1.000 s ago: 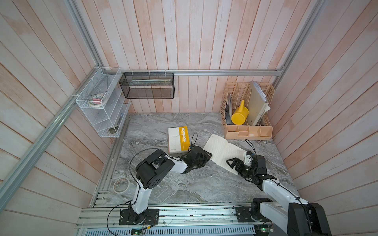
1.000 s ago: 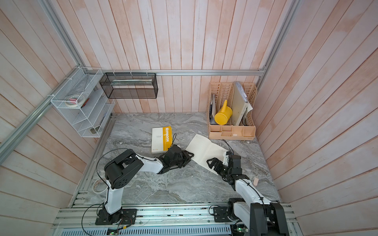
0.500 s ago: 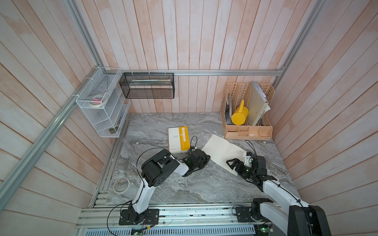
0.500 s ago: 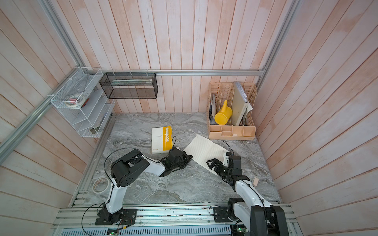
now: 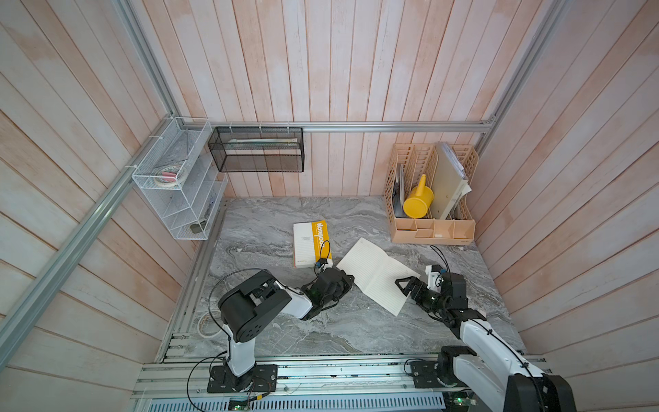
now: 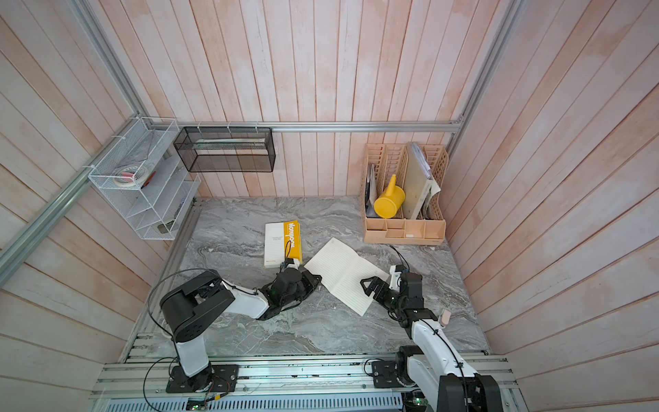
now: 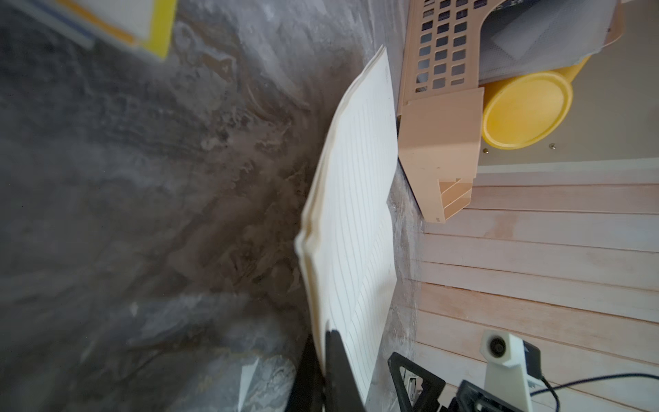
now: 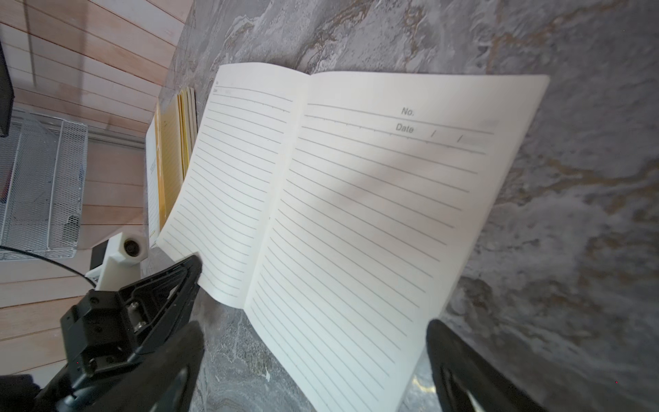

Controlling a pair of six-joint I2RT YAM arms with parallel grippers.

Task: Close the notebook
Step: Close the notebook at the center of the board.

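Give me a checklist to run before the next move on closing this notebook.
1. Left pincer shut on the notebook's nearest page edge: ok.
2. That page raised off the table: ok.
3. Right pincer open: ok.
4. Right pincer clear of the far page: not ok; in both top views its tips overlap that page's edge.
5. Notebook closed: not ok, it lies open.

Notebook (image 5: 374, 271) lies on table (image 5: 264, 228) — notepad (image 5: 310, 242) left, organizer (image 5: 433, 228) behind.
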